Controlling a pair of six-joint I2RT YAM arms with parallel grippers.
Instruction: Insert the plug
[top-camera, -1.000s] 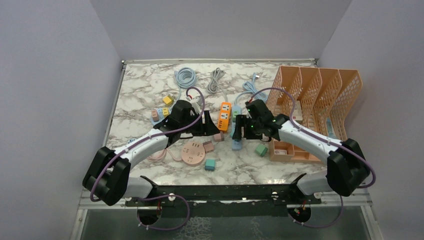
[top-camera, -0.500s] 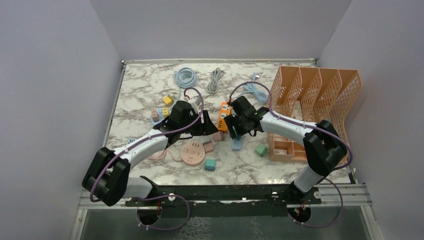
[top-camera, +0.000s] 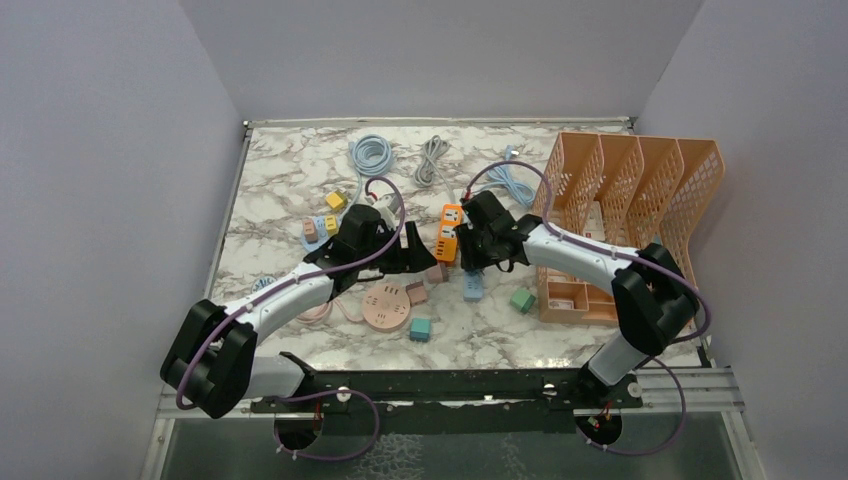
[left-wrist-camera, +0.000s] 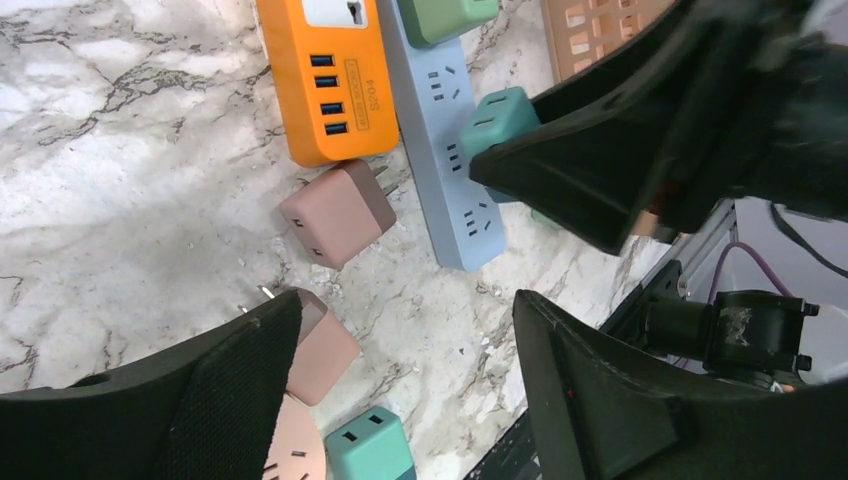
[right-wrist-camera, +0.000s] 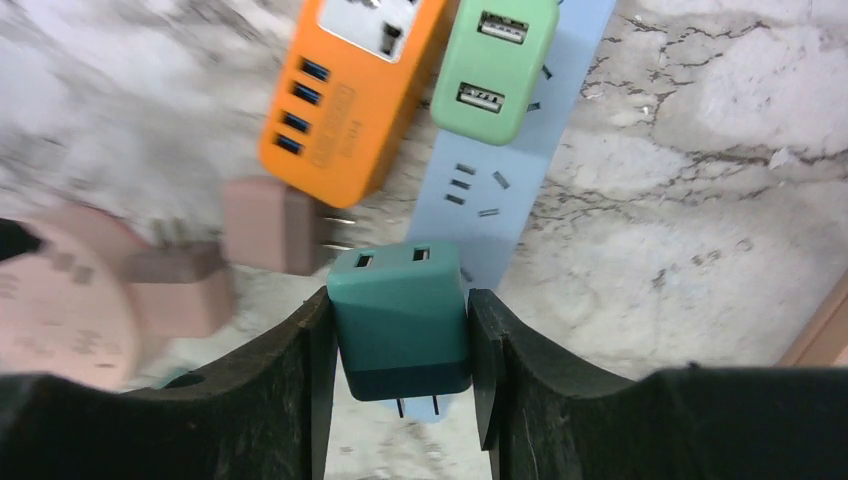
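Pink plug (right-wrist-camera: 268, 224) blurred; strip (right-wrist-camera: 520, 170) partly obsc.

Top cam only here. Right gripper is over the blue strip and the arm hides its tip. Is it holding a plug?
Observer: Yes. The right wrist view shows the right gripper closed on a teal plug, one finger against each side.
Operator: Seated in the strip?
Observer: No. Its two prongs show bare at the end nearer the wrist, in no socket of the blue strip.
Operator: Left gripper got anything?
Observer: Nothing. The left wrist view shows the left gripper open with nothing held. A pink adapter lies loose just beyond its fingers.
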